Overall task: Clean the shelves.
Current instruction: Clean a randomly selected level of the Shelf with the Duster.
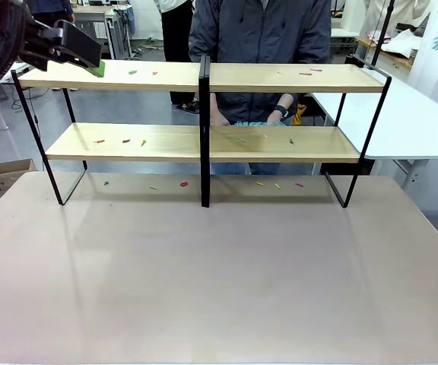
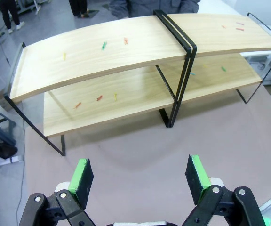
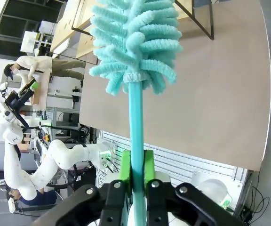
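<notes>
The shelves point(image 1: 173, 141) stand at the far side of the table point(image 1: 219, 274), both boards strewn with small coloured scraps point(image 1: 133, 72). The left gripper point(image 2: 140, 173) hangs spread wide, while the right gripper point(image 3: 136, 165) pinches the handle of a fluffy teal duster point(image 3: 135, 42).

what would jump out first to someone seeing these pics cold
The fluffy teal duster stands out most, its handle clamped in the shut right gripper. Next come the two-tier wooden shelves across the far side of the table, dotted with small coloured scraps. The left gripper hangs open facing them, and a person stands behind.
</notes>
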